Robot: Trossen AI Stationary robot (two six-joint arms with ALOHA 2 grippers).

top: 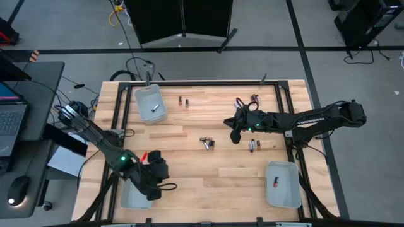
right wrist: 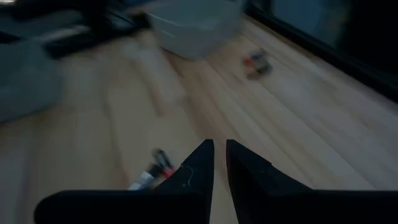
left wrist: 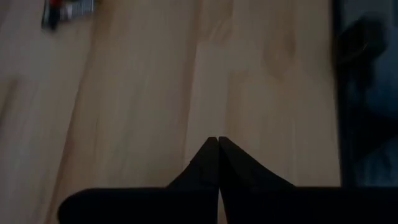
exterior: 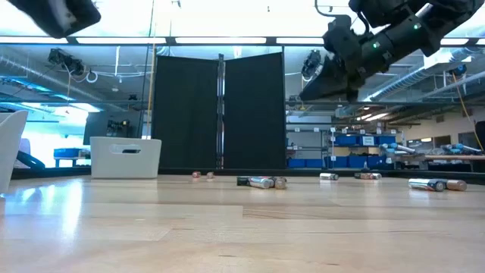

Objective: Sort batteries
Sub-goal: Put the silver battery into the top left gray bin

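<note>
I had the right pincer [top: 235,134] hanging above the counter [top: 189,176], near its middle and a little toward 3 o'clock. Its fingers [right wrist: 198,163] stood almost together with only a thin gap, and nothing was between them. The low view showed it well above the wood, so it carried no cell.

The batteries lay loose in small groups. One cluster [top: 207,143] was just at 9 o'clock of the right pincer, a pair [top: 254,145] just at 5 o'clock of it, two more [top: 183,101] near the far edge, and some [top: 254,99] close to the far right corner. One dark cell [top: 275,182] already lay in the near right tray [top: 283,197], and one [top: 154,107] in the far left tray [top: 142,94].

The left pincer [top: 159,169] was moving near the near left corner, beside the third tray [top: 129,197], its fingers [left wrist: 202,168] pressed tight on nothing.

In my judgement the step was to choose the next cell with the right arm. To do it well I should first spread the fingers wide, turn the wrist so they cross the cell's long axis, and come straight down on a single cell at the edge of a group. The cells are round and would roll if one finger touched first.
</note>
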